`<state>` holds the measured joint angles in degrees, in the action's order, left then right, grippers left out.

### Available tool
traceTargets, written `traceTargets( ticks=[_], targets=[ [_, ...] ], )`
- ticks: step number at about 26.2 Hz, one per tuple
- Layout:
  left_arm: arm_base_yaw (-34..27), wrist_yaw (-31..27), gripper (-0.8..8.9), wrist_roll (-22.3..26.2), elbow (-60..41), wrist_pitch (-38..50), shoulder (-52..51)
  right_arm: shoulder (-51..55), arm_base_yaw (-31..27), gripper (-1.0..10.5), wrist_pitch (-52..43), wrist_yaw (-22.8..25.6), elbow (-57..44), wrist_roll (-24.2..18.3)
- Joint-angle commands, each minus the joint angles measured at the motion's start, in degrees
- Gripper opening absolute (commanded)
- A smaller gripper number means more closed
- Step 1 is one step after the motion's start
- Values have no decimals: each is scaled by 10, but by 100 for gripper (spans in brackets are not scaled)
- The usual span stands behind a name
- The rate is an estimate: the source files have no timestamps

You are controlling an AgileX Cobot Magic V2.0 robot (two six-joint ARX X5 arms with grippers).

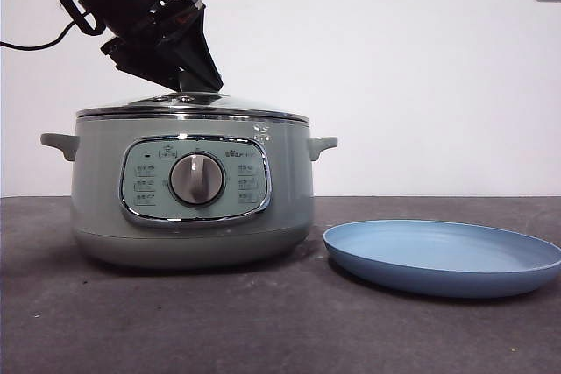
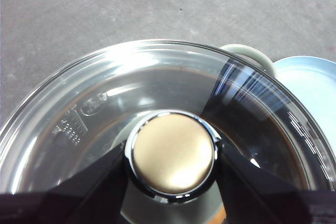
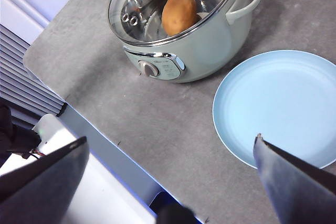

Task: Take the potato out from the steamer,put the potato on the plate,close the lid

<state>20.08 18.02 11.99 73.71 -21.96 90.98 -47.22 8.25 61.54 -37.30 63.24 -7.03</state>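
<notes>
Left wrist view puts the left gripper at the centre bottom of the frame, its two black jaws set either side of the knob and touching its chrome collar, so I judge them clamped on it, the only easy hold the lid offers. That glass lid sits flat on the steamer, which fills the left half of the front view, dial toward the camera; the gripper comes down on it from the upper left there. With the lid on, nothing can be taken out, so lifting it looks like the step in hand

Through the glass, at the top centre of the right wrist view, the potato lies inside the pot, not yet moved. The plate lies bare at the right of that frame, just beside the steamer and apart from it, a short carry for the potato

The right gripper hangs high with jaws spread wide, waiting above the table near the plate, holding nothing
</notes>
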Motion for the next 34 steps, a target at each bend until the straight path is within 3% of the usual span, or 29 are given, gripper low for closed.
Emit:
traceTargets(
  ticks=[1, 15, 20, 25, 34],
  targets=[
    [2, 2, -6, 0, -1, 11, 4, 0, 1, 627, -3, 2, 1, 1],
    [1, 3, -9, -18, -1, 29, -63, -19, 1, 626, -40, 2, 1, 19],
    [-3, -3, -9, -33, -1, -7, -144, -60, 7, 626, -109, 1, 1, 64],
    [-22, -37, -9, -44, -1, -100, -271, -139, 78, 626, -222, 3, 8, 128],
    [-44, -105, -9, -50, -1, -245, -410, -314, 197, 627, -267, 99, 128, 122]
  ],
)
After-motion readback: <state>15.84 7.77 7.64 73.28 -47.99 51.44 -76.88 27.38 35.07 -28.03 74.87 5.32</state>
